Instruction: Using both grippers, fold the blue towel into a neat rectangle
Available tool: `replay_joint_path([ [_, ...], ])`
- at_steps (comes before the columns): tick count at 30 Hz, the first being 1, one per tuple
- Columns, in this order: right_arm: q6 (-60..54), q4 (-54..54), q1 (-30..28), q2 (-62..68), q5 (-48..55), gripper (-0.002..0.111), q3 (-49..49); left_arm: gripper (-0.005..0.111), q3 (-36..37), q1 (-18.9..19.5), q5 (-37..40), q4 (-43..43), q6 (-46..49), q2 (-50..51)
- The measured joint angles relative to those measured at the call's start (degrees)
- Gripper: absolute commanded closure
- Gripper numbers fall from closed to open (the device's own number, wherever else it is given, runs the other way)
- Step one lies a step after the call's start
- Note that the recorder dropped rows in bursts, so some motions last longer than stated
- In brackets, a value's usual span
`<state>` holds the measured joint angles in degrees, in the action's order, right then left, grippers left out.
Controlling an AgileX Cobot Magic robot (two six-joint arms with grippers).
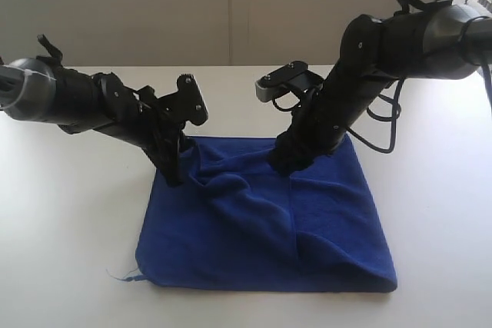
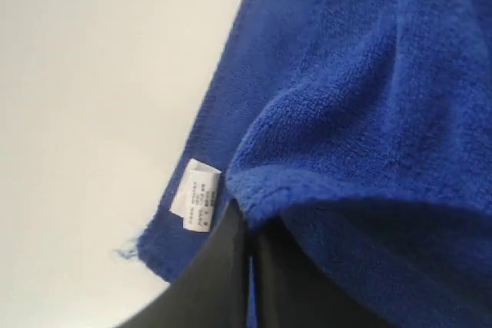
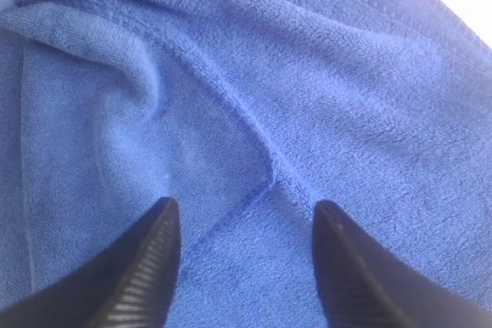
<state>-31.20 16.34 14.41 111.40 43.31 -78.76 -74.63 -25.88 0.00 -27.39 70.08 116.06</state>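
The deep royal-blue plush towel [image 1: 307,243] lies on the white table [image 1: 69,213]. Judging by one hemmed layer lying over another, it is already doubled into a rough rectangle, and its far edge is rucked into soft ridges between the two arms. Of the two black pincer grippers, only the left is down near a far corner; the right is over the towel, nearer its middle than the right corner. A hold at each far corner would suit a fold in which the far side is lifted and carried over to the near side with the cloth held level between them

The left gripper [image 2: 252,224] has its narrow tips pressed together on a pinch of the towel's edge. In the left wrist view the plush bulges over the tips and runs down between them, just beside the small white tag [image 2: 196,195] at the corner. A hold this close to the corner should let the edge rise square rather than sag

The right gripper [image 3: 246,213] stands wide apart and holds nothing, its two ribbed tips on either side of a stitched hem corner of the upper layer. Whether those tips already touch the pile I cannot tell, as the exterior view hides them behind the arm. I judge that this side must close on both layers before any lift, or the towel will skew towards the left grip
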Motion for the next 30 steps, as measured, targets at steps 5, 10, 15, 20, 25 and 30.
replay_joint_path([
  [5,0.0,0.0,0.0,0.0,1.4,0.058,0.0,0.107,0.0,0.0,0.0,0.0,0.7,-2.5],
  [10,-2.4,0.0,0.0,0.0,2.8,0.051,0.0,0.107,0.0,0.0,0.0,0.0,2.8,-3.9],
  [15,-7.1,0.0,0.0,0.0,2.0,0.049,0.0,0.107,0.0,0.0,0.0,0.0,4.3,-4.1],
  [20,-7.9,0.2,0.0,1.1,-1.0,0.049,0.0,0.107,0.0,0.0,0.0,0.1,4.5,-4.1],
  [25,-7.9,0.6,0.0,4.6,-2.3,0.050,0.0,0.107,0.0,0.0,0.0,0.1,4.5,-4.1],
  [30,-9.0,2.4,0.0,6.5,-4.5,0.053,0.0,0.107,0.0,0.0,0.0,0.1,4.5,-4.1],
])
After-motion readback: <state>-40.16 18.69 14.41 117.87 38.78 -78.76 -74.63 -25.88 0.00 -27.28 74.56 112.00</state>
